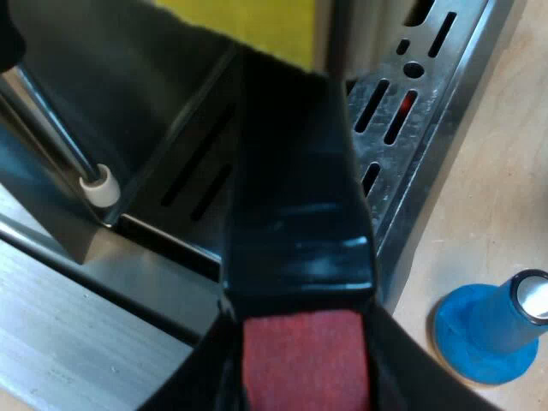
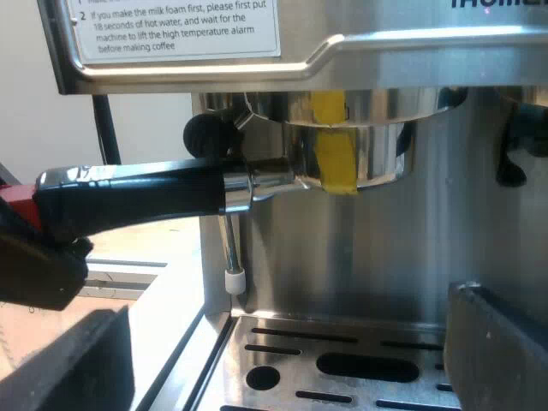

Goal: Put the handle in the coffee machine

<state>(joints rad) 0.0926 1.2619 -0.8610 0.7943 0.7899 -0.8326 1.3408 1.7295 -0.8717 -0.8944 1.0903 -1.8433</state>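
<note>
The handle [image 1: 295,214] runs out between the jaws of the left gripper [image 1: 304,351], which are clenched on its red end; their tips are hard to tell from the black handle. Its metal cup [image 2: 342,163] sits up under the coffee machine [image 2: 385,257] head with its rim hidden, so the lock cannot be judged. The right gripper [image 2: 282,360] hangs released, jaws wide, over the drip tray [image 2: 342,351]. A blue tamper [image 1: 492,330] stands on the table [image 1: 497,197] beside the left jaws.

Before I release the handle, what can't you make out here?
1. Whether the holder is locked in: right wrist view, the machine's rim covers its top.
2. The handle, its red end: right wrist view, left gripper covers most of it.
3. The blue tamper, its top: left wrist view, cut by the edge.
</note>
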